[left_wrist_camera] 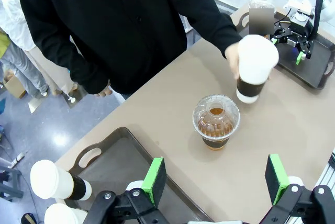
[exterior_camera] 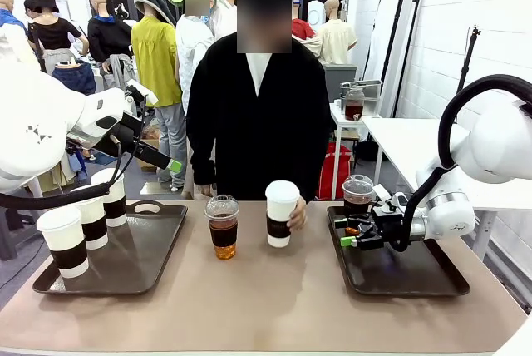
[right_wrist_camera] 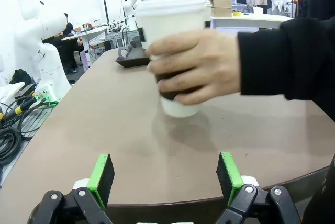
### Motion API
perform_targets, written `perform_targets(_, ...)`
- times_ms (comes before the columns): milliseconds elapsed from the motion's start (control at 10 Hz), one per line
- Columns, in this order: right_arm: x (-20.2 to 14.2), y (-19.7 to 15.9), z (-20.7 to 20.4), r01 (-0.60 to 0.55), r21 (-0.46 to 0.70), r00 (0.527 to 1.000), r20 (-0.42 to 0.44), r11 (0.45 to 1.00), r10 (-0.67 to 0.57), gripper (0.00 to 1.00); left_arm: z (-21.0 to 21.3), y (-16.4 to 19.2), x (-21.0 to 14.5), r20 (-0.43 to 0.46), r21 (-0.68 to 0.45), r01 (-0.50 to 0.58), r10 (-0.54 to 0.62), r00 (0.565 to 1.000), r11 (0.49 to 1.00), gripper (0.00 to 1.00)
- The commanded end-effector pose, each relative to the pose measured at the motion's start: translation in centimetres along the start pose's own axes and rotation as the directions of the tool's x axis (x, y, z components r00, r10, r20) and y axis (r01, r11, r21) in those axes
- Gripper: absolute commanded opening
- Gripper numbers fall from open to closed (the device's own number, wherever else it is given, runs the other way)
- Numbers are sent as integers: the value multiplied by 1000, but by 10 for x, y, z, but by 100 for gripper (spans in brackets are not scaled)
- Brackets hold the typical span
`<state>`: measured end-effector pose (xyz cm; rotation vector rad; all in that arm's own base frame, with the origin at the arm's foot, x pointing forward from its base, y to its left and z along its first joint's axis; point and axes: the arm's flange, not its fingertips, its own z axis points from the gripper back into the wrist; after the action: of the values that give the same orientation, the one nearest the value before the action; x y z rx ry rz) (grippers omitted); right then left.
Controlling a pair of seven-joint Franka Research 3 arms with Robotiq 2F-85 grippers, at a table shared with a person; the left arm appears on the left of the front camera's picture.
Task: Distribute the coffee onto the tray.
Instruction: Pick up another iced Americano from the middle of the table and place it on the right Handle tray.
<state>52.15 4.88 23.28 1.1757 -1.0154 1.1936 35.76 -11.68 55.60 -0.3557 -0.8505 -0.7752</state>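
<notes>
The white cup [exterior_camera: 281, 198] stands mid-table, centre of the front view, with the person's hand [exterior_camera: 297, 215] wrapped around its sleeve. Whether it is resting on the table [exterior_camera: 274, 306] or just above it I cannot tell. I judge this to be the hand-in step: the cup is being offered and no gripper has taken it yet.

Just left of it, close but apart, a dome cup [exterior_camera: 222, 227] stands free on the table.

The right gripper [exterior_camera: 349, 235] sits low over the inner edge of the right tray [exterior_camera: 416, 273], at centre right, and points at the white cup. Its fingers are spread wide with nothing between them. The left gripper [exterior_camera: 170, 165] hangs in the upper left of the frame, above the table. Its wrist view shows its fingers also wide apart and empty, with the dome cup below them.

The next move probably calls for waiting until the hand lets go, then closing on a sleeve rather than a lid.

Three cups [exterior_camera: 90, 216] stand in a row along the outer side of the left tray [exterior_camera: 158, 248], leaving its inner part bare. A second dome cup [exterior_camera: 358, 194] stands at the far inner corner of the right tray, just behind the right gripper, so a careless swing could clip it. The hand is the main obstacle.
</notes>
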Motion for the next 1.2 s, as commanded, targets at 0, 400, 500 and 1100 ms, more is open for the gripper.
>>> perform_targets(0, 0, 0, -1, 0, 2, 1000, 0, 1000, 0, 100, 1, 1, -1, -2, -12, -3, 3, 1000, 1000, 100)
perform_targets(400, 0, 0, -1, 0, 2, 1000, 0, 1000, 0, 100, 1, 1, -1, -2, -12, -3, 3, 1000, 1000, 100)
perform_targets(500, 0, 0, -1, 0, 2, 1000, 0, 1000, 0, 100, 1, 1, -1, -2, -12, -3, 3, 1000, 1000, 100)
perform_targets(1100, 27, 10, -43, 2, -26, 1000, 30, 1000, -1, 100, 1, 1, -1, -2, -12, -3, 3, 1000, 1000, 100)
